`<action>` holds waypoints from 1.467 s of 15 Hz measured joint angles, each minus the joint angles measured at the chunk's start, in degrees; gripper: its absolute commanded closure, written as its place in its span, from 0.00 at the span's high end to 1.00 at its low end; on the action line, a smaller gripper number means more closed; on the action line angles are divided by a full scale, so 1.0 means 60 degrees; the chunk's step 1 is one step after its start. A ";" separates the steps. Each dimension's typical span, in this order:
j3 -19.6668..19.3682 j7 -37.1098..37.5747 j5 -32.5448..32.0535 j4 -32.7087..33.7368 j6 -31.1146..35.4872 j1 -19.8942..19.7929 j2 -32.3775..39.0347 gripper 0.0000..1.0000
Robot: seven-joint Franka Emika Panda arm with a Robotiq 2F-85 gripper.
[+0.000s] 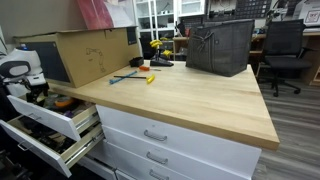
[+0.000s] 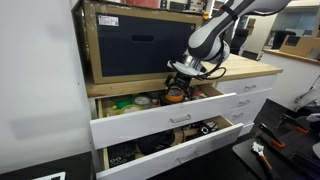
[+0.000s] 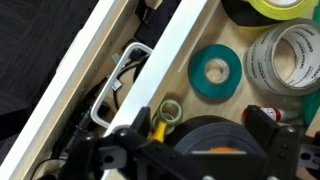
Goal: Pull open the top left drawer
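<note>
White-fronted and pale-sided, the top left drawer [image 2: 170,122] stands well out from under the desk [image 1: 200,100], its tape rolls [image 3: 213,72] showing. The pincer [image 2: 181,88] hangs over the drawer's inside — fully open. To finish well, draw straight outward by the silver handle [image 3: 118,85], level — how much travel remains, I cannot tell.

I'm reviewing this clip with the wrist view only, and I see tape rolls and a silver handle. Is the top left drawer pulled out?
Observer: Yes. In an exterior view the top left drawer stands pulled out, the gripper over its colourful contents.
Operator: Anything else open?
Observer: The drawer below is out too, holding dark tools.
Operator: And the counter?
Observer: A cardboard box and a dark bag stand on the wooden countertop.
</note>
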 measured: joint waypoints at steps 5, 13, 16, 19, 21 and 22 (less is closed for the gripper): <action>0.0413 -0.0092 -0.0862 -0.0015 -0.0388 -0.0500 0.0013 0.36; 0.0496 -0.0092 -0.1248 -0.0064 -0.0599 -0.0647 0.0097 0.00; 0.0778 -0.0126 -0.1224 -0.0010 -0.1203 -0.0902 0.0130 0.00; 0.1066 -0.0355 -0.1119 0.0104 -0.2086 -0.1247 0.0140 0.00; 0.1168 -0.0495 -0.1028 0.0183 -0.2639 -0.1381 0.0167 0.00; 0.1188 -0.0530 -0.0998 0.0219 -0.2845 -0.1411 0.0192 0.00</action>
